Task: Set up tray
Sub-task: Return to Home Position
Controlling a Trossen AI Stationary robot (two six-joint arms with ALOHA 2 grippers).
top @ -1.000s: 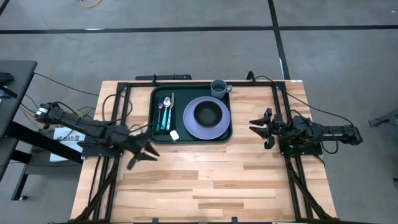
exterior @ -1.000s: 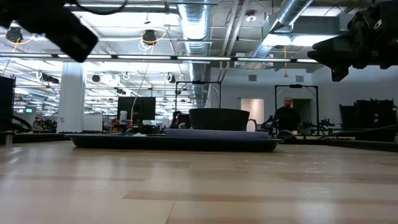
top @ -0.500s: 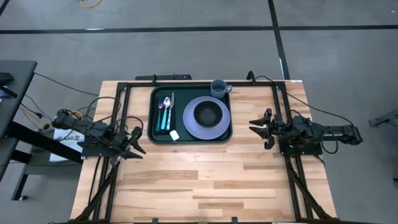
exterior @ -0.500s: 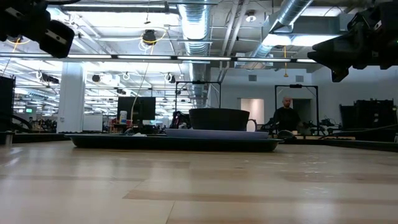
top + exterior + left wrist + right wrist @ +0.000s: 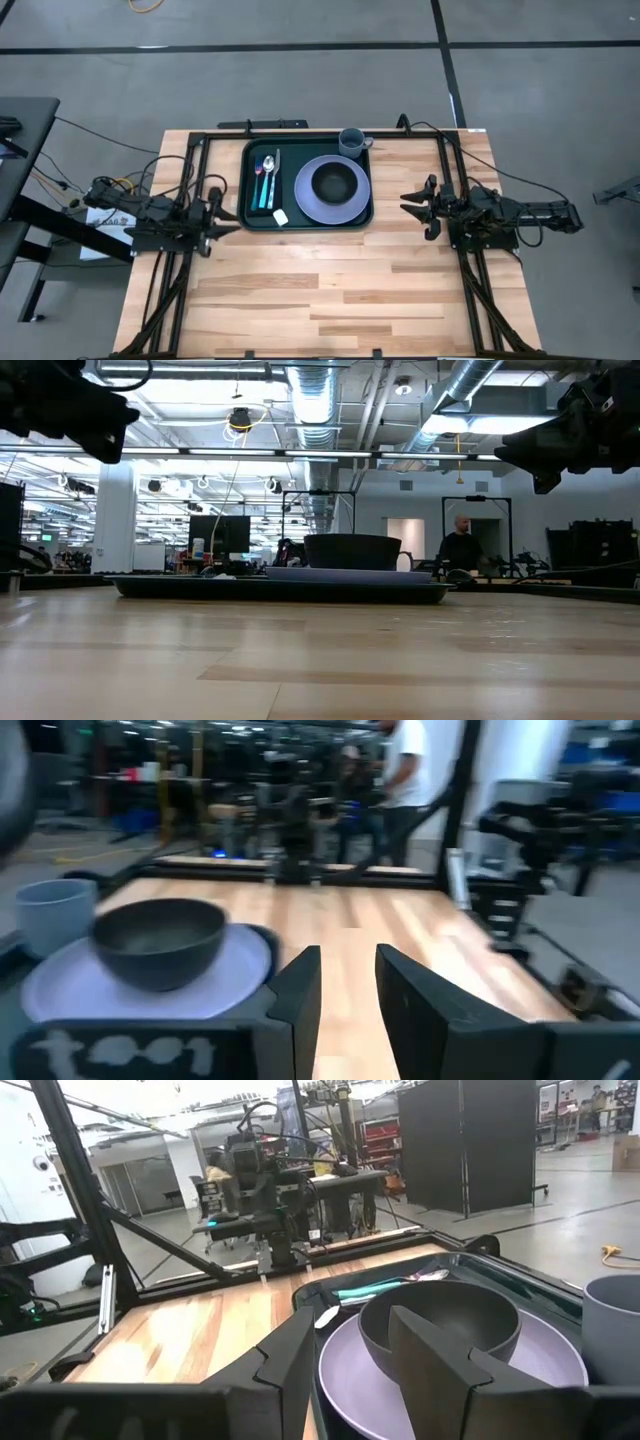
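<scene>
The dark green tray [image 5: 257, 215] lies flat on the far middle of the table. On it a lavender plate [image 5: 305, 200] carries a dark bowl [image 5: 336, 181]. Cutlery with teal handles [image 5: 266, 182] and a small white piece [image 5: 280, 216] lie left of the plate. A grey-blue cup [image 5: 352, 141] stands at the tray's far right corner. My left gripper [image 5: 222, 212] hovers open just left of the tray, holding nothing. My right gripper [image 5: 415, 212] waits open to the tray's right, also holding nothing. In the left wrist view the bowl [image 5: 160, 940] and cup [image 5: 55, 915] show past the left gripper [image 5: 348, 985].
A black metal frame [image 5: 300, 124] runs along the table's far edge and both sides. Bare wood [image 5: 330, 290] stretches from the tray to the near edge. Cables trail off the table's left side [image 5: 110, 185]. People stand in the room beyond [image 5: 460, 545].
My left gripper has moved slightly toward the left edge, then farther toward the far edge, turning as it went. It now points at the tray's left side. The right arm and everything on the tray have kept still.
</scene>
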